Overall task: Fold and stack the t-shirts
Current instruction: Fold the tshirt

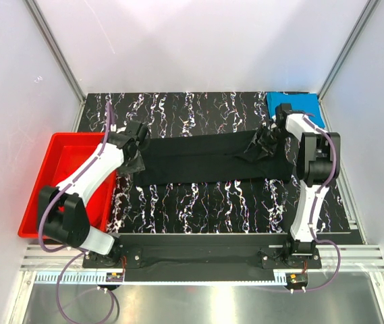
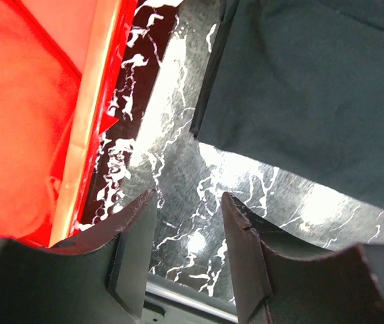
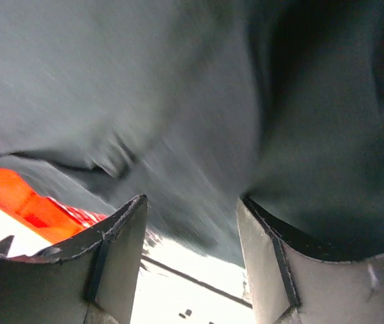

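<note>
The black t-shirt [image 1: 212, 160] lies folded in a long strip across the middle of the table. Its right end is bunched up under my right gripper [image 1: 267, 143]. In the right wrist view the right gripper [image 3: 192, 199] is open, with blurred black cloth [image 3: 178, 101] just ahead and resting against the right finger [image 3: 266, 256]. My left gripper [image 1: 136, 147] is at the strip's left end. It is open and empty [image 2: 188, 196] over bare table, with the shirt's corner [image 2: 313, 88] just ahead. The blue t-shirt [image 1: 294, 106] lies at the back right. Red cloth [image 2: 16, 101] lies in the tub.
The rigid red plastic tub [image 1: 43, 196] stands at the table's left edge, its rim [image 2: 94, 115] close beside my left gripper. The table [image 1: 205, 202] has a black marbled top. White walls close in on the left, back and right.
</note>
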`<state>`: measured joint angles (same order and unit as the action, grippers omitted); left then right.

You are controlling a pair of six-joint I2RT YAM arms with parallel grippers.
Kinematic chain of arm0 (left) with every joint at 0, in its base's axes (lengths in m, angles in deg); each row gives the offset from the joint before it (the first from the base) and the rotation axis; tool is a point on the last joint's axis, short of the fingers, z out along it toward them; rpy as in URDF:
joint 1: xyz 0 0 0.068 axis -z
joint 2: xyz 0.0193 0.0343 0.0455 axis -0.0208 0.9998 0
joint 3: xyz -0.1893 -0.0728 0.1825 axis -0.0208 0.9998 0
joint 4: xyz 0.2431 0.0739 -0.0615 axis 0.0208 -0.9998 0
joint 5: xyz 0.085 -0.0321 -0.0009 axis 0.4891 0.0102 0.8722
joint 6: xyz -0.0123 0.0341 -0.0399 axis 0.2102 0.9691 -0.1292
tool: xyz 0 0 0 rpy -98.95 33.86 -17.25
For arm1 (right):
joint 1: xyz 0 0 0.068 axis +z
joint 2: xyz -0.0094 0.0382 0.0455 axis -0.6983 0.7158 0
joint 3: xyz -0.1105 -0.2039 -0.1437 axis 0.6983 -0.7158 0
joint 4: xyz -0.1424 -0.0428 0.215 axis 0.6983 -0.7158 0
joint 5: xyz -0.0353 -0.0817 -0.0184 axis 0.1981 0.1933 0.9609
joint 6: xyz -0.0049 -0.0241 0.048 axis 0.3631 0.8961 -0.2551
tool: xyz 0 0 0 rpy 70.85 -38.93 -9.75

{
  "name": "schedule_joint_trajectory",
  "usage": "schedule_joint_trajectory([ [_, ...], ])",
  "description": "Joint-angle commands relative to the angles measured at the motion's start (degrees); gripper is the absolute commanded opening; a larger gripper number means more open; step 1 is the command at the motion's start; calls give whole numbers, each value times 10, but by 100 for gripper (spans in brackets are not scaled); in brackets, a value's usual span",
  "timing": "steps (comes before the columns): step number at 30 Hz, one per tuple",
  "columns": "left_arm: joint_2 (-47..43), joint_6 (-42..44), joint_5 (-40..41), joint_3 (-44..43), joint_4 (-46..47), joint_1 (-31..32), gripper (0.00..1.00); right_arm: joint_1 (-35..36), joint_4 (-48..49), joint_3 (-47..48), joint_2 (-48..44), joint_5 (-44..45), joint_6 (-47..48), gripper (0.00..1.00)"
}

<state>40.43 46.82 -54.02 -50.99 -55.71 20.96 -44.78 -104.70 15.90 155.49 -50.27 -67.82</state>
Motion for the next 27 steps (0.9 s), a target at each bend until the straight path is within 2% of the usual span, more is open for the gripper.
schedule_joint_trajectory([
  [1, -29, 12, 12, 9, 2, 3, 48, 1, 29, 84, 26, -33, -26, 62],
  [6, -32, 16, 3, 26, 16, 3, 47, 22, 62, 209, 96, -93, -81, 62],
  [7, -30, 17, -7, 26, 19, 2, 47, 22, 57, 260, 109, -102, -85, 62],
  [10, -24, 23, -23, 16, 32, 3, 46, 15, 49, 304, 125, -129, -85, 62],
  [12, -22, 28, -33, 12, 44, 4, 46, 8, 17, 301, 110, -124, -54, 63],
  [15, -15, 37, -34, 7, 56, 4, 46, -19, -67, 257, 58, -49, 12, 62],
  [19, -8, 53, -45, 8, 78, 4, 46, -32, -63, 72, -66, 26, 56, 59],
  [20, -6, 58, -52, 11, 89, 5, 45, -37, -64, 47, -103, 42, 55, 56],
  [21, -5, 59, -60, 15, 96, 6, 45, -44, -65, 23, -120, 45, 54, 45],
  [22, 2, 60, -74, 15, 100, 6, 45, -47, -65, -17, -134, 48, 53, 39],
  [24, 7, 61, -90, 14, 108, 8, 44, -48, -63, -51, -175, 78, 53, 30],
  [27, 18, 70, -98, 11, 112, 11, 44, -50, -52, -98, -202, 105, 48, 23],
])
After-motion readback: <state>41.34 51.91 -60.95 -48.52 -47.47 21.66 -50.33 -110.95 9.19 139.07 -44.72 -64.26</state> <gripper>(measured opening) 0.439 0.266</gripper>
